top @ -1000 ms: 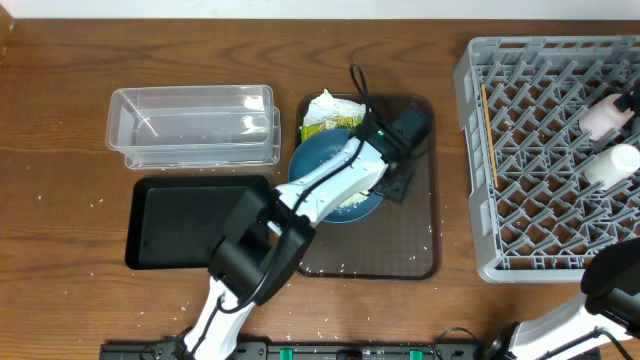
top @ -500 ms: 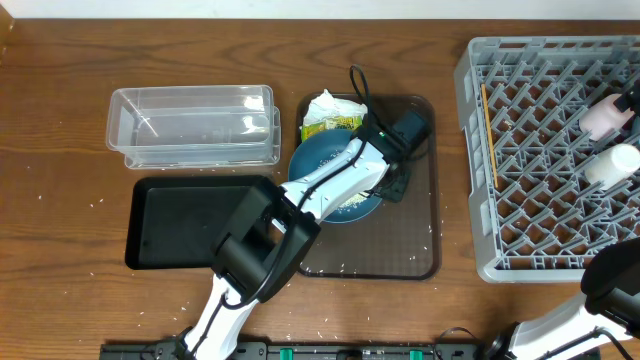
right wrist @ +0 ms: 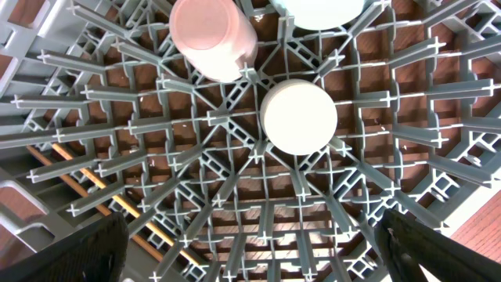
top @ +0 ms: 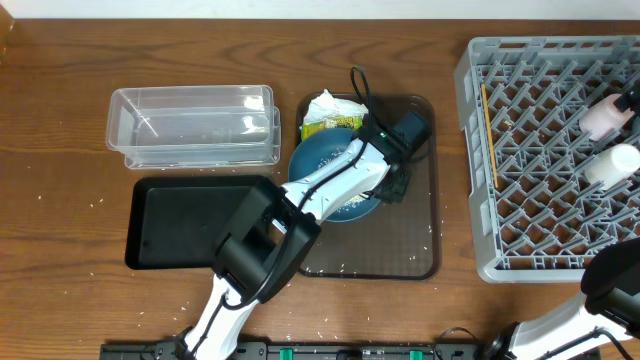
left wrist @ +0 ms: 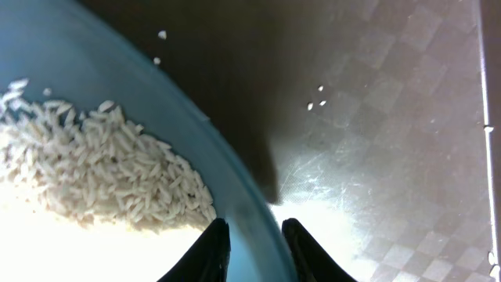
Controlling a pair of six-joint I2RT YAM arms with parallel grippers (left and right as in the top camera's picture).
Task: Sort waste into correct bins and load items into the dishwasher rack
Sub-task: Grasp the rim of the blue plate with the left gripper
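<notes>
The large dark-blue bowl (top: 318, 157) sits on the brown serving tray (top: 420, 240); the left wrist view shows what overhead hides: left hand (left wrist: 254, 229) clenched on its rim, loose white rice grains (left wrist: 94, 172) inside. Right hand (right wrist: 252, 227) hangs spread wide over the grey plastic lattice dishwasher rack (right wrist: 235, 168).

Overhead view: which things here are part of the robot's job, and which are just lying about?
Job: dark-blue bowl, rice in it, napkin, snack wrapper, clear tub, black tray, grey rack, pink cup, white cup, chopsticks.
Lying about: brown serving tray, wooden table.
</notes>
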